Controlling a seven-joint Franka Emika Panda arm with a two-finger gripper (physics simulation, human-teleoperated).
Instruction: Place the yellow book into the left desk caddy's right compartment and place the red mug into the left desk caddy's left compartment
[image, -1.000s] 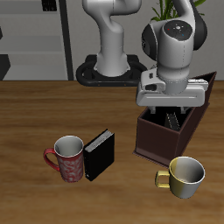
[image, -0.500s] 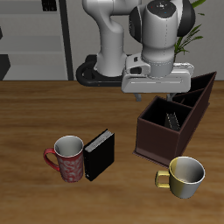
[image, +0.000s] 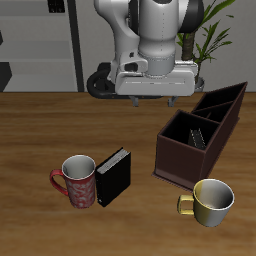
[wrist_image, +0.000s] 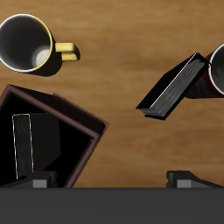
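The dark brown left desk caddy (image: 178, 165) (wrist_image: 83, 131) stands on the table. Inside its large squarish right compartment lies the thin grey yellow book (image: 197, 136) (wrist_image: 24, 140). Well away from the caddy, the red mug (image: 78, 181) (wrist_image: 218, 68) stands upright, with its rim and part of its side showing in the wrist view. My gripper (image: 158, 97) (wrist_image: 112, 181) hangs high above the table, between the caddy and the red mug. It is open, its fingertips (wrist_image: 39, 182) wide apart with nothing between them.
A black book (image: 113, 176) (wrist_image: 175, 87) stands on edge right beside the red mug. A shiny yellow-gold mug (image: 210, 200) (wrist_image: 26, 44) sits near the table's front edge, in front of the caddy. A potted plant (image: 205, 35) stands at the back.
My gripper has risen out of the caddy and swung sideways toward the red mug's side. The yellow book stays in the caddy.
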